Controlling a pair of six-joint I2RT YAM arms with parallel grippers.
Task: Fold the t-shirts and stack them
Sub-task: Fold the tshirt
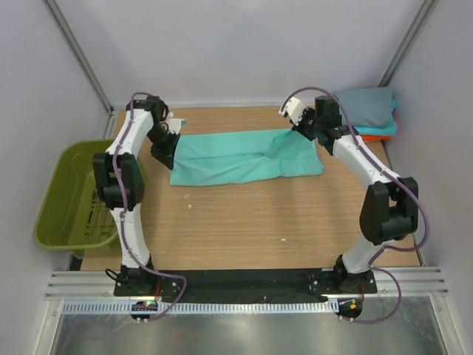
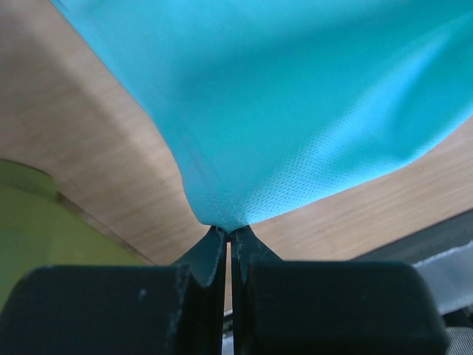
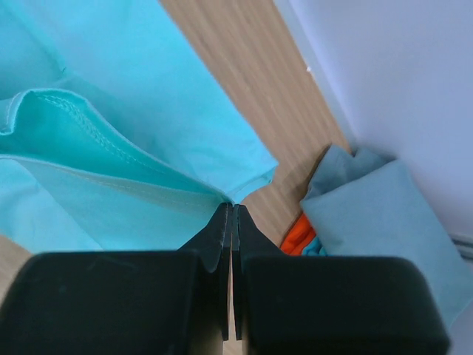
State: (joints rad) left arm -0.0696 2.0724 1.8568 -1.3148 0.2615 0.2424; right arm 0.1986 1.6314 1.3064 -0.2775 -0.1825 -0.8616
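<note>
1. Top view. Shirt (image 1: 244,157), mint, lies as a long wrinkled band on the table (image 1: 244,222), just right of the basket (image 1: 70,194).
   - The left gripper (image 1: 176,132) sits at the shirt end nearest the basket.
   - The right gripper (image 1: 294,129) sits at the end farthest from the basket, where the cloth rises a little off the wood.
   - A stack (image 1: 367,111) of folded shirts, grey on top, lies farther from the basket again, at the far corner.

2. Left wrist view. The left gripper (image 2: 228,237) has its jaws pressed together with a corner of the shirt (image 2: 295,111) nipped between the tips.
   - The cloth fans out taut from that pinch, above the table (image 2: 89,148).
   - The basket (image 2: 44,222) shows as a green patch at lower left.

3. Right wrist view. The right gripper (image 3: 230,214) has its jaws together on a hemmed corner of the shirt (image 3: 111,148), and two layers part just behind the pinch.
   - The stack (image 3: 384,214) lies beyond, on the side away from the basket.
   - Orange and cyan edges peek out from under its grey top.

4. Handling (judged). The shirt is light, limp and thin, so it will sag and crease between the two held corners.
   - A pinch set well in on a seamed corner is likely the surest hold, because a bare tip grip may slip.
   - Keeping the span taut should let the fold lie flat.
</note>
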